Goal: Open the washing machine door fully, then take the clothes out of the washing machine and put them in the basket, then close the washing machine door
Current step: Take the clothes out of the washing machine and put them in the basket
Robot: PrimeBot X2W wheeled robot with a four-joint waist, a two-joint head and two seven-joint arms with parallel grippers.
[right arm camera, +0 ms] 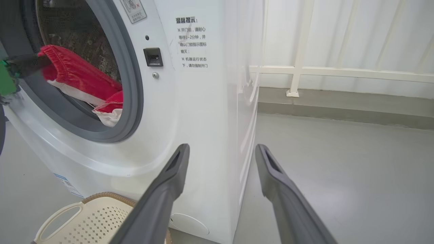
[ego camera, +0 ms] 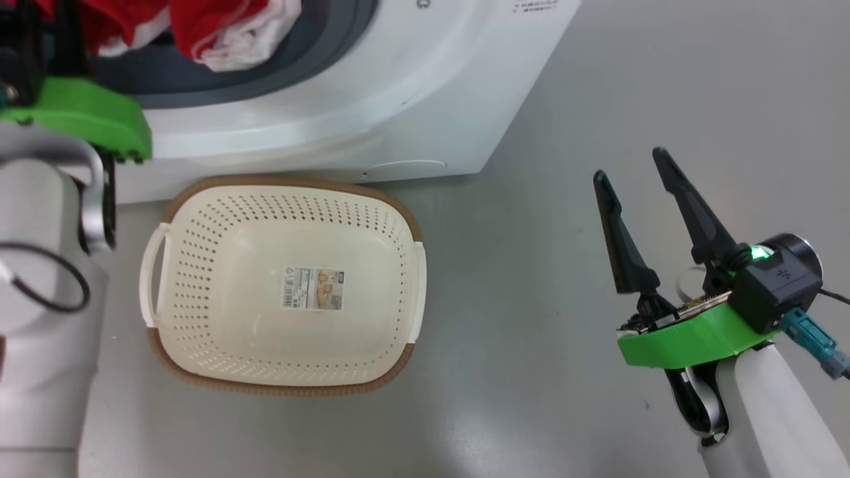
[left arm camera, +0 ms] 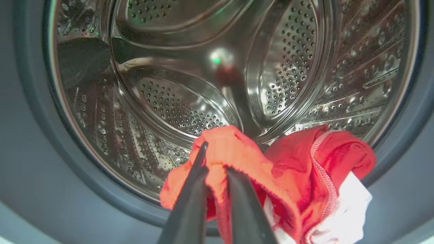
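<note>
The basket (ego camera: 199, 279) sits on the floor (ego camera: 531, 332) just before the washing machine (ego camera: 398, 99). The clothes (ego camera: 226, 33) lie in its opening, the left gripper (left arm camera: 216, 156) among them; the right gripper (ego camera: 629, 162) hangs well right of the basket.

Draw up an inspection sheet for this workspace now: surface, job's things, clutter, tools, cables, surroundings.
Surface: grey floor, smooth.
Job's things: washing machine with its mouth uncovered; red-and-white clothes bunched at the drum's lip; basket empty, on the floor in front of the machine.
Clutter: nothing seen.
Tools: left tool shut on a fold of the clothes; right tool open, holding nothing, over the floor beside the machine.
Cables: black loop on the left forearm; teal plug at the right wrist camera.
Surroundings: white railing in front of a pale wall.
</note>
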